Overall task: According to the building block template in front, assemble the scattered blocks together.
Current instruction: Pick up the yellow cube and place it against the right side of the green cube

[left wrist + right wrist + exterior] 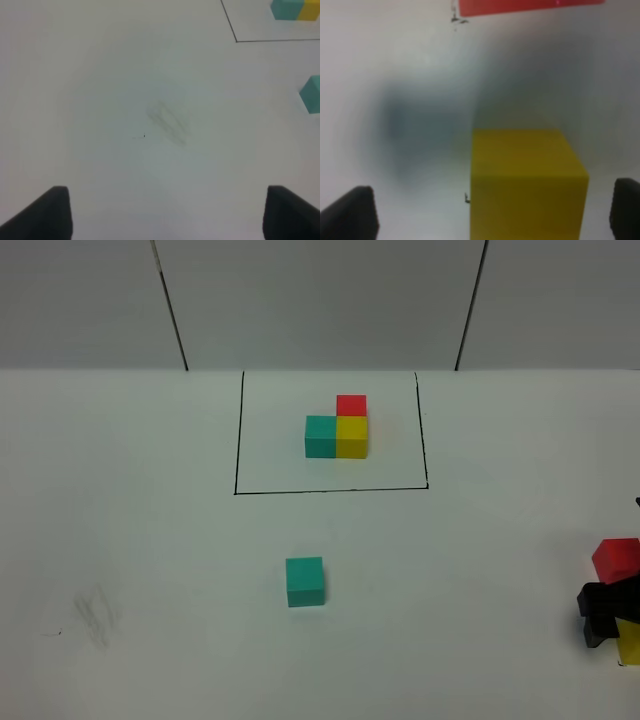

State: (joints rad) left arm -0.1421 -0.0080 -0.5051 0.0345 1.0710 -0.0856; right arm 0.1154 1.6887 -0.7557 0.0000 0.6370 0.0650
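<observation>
The building block template (337, 435) sits inside the black outline (330, 490) drawn on the white table (150, 540), closer to the outline's far line than to its near line. The template teal cube (321, 436) and template yellow cube (352, 437) touch side by side. The template red cube (351, 404) touches the yellow one on the side facing the far line.

The scattered blocks all lie outside the outline. The loose teal cube (305, 581) rests on the table on the near side of the outline's near line, well apart from it and about level with the middle of that line. The loose red cube (617, 558) and loose yellow cube (629, 642) are well past the outline's right line and nearer than its near line. The red one is the closer of the two to the outline.

The right gripper (488, 215) is released, its jaws spread wide around the loose yellow cube. Bare table shows between the cube and each finger, so it is grasping nothing. That wrist view is blurred.

The left gripper (167, 215) is well to the left of the outline and on its near side. It is also released, jaws wide apart with nothing between them, above a faint grey smudge (167, 122) on the table.
</observation>
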